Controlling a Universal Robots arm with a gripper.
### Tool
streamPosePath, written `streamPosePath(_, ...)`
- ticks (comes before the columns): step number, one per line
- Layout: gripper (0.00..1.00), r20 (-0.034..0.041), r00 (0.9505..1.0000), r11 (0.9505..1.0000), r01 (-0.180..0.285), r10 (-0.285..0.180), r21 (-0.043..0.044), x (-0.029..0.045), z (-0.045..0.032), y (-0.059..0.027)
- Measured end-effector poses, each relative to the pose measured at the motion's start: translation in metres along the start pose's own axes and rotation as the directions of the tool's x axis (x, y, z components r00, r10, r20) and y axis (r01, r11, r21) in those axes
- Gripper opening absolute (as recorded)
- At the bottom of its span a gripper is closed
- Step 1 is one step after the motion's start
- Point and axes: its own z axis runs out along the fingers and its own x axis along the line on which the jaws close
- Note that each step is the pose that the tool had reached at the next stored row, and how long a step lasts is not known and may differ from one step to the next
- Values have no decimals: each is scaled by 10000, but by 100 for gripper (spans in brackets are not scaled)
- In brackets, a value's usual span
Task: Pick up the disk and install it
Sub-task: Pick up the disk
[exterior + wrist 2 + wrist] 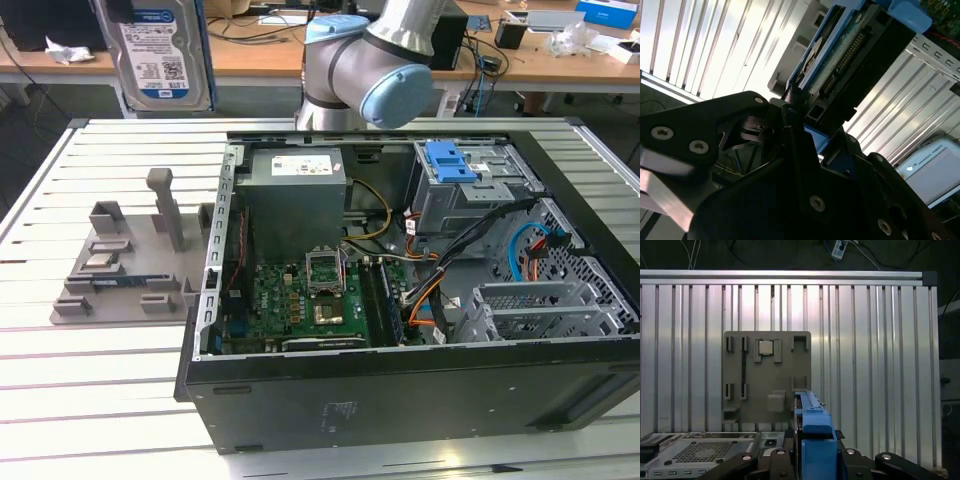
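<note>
The disk [157, 50] hangs high above the table at the exterior view's far left, upright, its white-and-blue label facing the camera and a blue bracket along its side. In the second wrist view, the gripper [791, 107] is shut on the disk [840, 55] at one end, with its connector edge and blue frame showing. In the first wrist view, the disk [811, 427] appears edge-on as a blue strip rising from between the black fingers [865, 460]. It hovers over the grey fixture plate [767, 375].
The open computer case [400, 400] lies on the slatted aluminium table [90, 400], with a grey power supply [295, 185], green motherboard [305, 300] and a drive cage with a blue latch [450, 160]. The grey fixture plate [120, 265] sits beside the case. The arm's base [350, 65] stands behind the case.
</note>
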Motion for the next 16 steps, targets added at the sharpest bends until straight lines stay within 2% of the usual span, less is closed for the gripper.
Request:
streamPosePath(8, 37, 1, 10000, 10000, -1, 1, -28, -4, -19, -430)
streamPosePath(9, 37, 1, 10000, 10000, -4, 4, -36, -5, -23, -524)
streamPosePath(16, 37, 1, 10000, 10000, -4, 4, -55, -9, -39, -868)
